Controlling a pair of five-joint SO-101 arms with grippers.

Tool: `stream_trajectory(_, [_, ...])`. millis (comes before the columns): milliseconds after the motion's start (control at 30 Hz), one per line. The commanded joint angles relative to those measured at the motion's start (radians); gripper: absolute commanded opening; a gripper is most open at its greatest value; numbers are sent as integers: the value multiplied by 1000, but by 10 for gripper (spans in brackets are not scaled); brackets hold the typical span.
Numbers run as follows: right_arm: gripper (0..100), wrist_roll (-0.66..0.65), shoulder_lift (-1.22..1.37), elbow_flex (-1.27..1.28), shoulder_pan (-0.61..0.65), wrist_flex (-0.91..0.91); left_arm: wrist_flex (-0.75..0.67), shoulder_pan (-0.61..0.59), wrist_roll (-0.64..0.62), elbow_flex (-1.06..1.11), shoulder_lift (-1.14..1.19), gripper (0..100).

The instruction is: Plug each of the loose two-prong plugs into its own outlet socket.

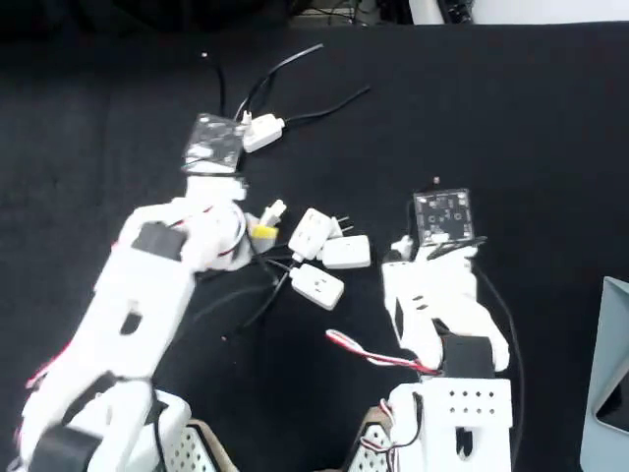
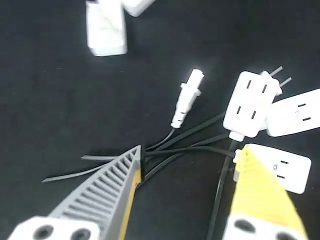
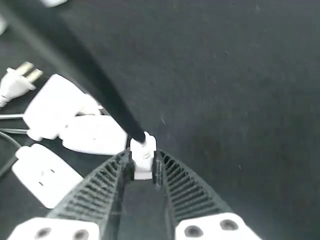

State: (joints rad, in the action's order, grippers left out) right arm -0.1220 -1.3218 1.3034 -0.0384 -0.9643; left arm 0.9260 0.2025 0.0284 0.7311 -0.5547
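Note:
Three white outlet sockets (image 1: pixel 313 233) (image 1: pixel 346 252) (image 1: pixel 317 285) lie clustered mid-table, their black cords (image 2: pixel 200 145) trailing toward the left arm. A loose white two-prong plug (image 2: pixel 187 97) lies on the mat just beyond my left gripper (image 2: pixel 190 150), which is open over the cords, one grey finger (image 2: pixel 120 175) and one yellow finger (image 2: pixel 255 185) astride them. My right gripper (image 3: pixel 142 160) is shut on another white plug (image 3: pixel 143 152) with a black cord, to the right of the sockets (image 3: pixel 55 107). In the high view that gripper (image 1: pixel 401 251) sits beside the middle socket.
A further white socket (image 1: pixel 262 133) with black cords lies at the back near a small square board (image 1: pixel 216 143). Another square board (image 1: pixel 442 216) sits on the right arm's wrist. A grey box edge (image 1: pixel 609 383) stands at the far right. Black mat covers the table.

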Motion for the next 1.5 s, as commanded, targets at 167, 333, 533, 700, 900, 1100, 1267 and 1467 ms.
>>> stream_trajectory(167, [12, -2, -12, 61, -106, 86, -157, 99, 9, -220, 373, 297])
stream_trajectory(333, [12, 5, -12, 74, -106, 86, -192, 131, 9, -305, 519, 297])
stream_trajectory(533, [12, 5, -12, 76, -106, 84, -190, 151, 9, -384, 628, 297])
stream_trajectory(700, [12, 5, -12, 91, -104, 84, -190, 151, 9, -414, 674, 294])
stream_trajectory(900, [12, 5, -12, 90, -101, 84, -192, 153, 8, -415, 674, 293])
stream_trajectory(1100, [12, 5, -12, 90, -101, 84, -192, 153, 8, -404, 675, 292])
stream_trajectory(1267, [12, 5, -12, 90, -101, 84, -190, 159, 8, -404, 677, 224])
stream_trajectory(1467, [12, 5, -12, 90, -101, 84, -192, 216, 8, -414, 761, 176])
